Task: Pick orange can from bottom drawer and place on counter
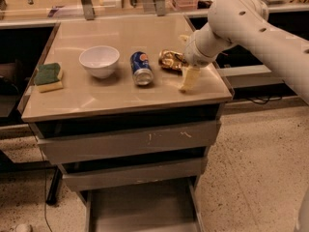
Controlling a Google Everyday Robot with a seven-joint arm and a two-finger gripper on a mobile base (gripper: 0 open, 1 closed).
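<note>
In the camera view, the table (96, 98) fills the upper middle of the frame. The orange can (170, 60) lies on its side on the table, toward the upper right. Its long way runs left to right, tipped a little down on the right. Its left end points at the blue can (141, 68), which is near but not touching. The right end is tucked against the end effector (183, 62).

The end effector comes in from the white arm (251, 28) at the upper right and sits low over the table, at the right end of the orange can. It has let go: one finger (189, 78) rests below and to the right of the can, the other shows above it, and the gap is wider than the can.

The blue can also lies down, silver lid toward the bottom of the frame. A white bowl (99, 60) stands left of it, and a green and yellow sponge (47, 76) lies at the far left.

The bottom drawer (140, 207) is pulled out at the bottom middle, under two shut drawers (130, 141).
</note>
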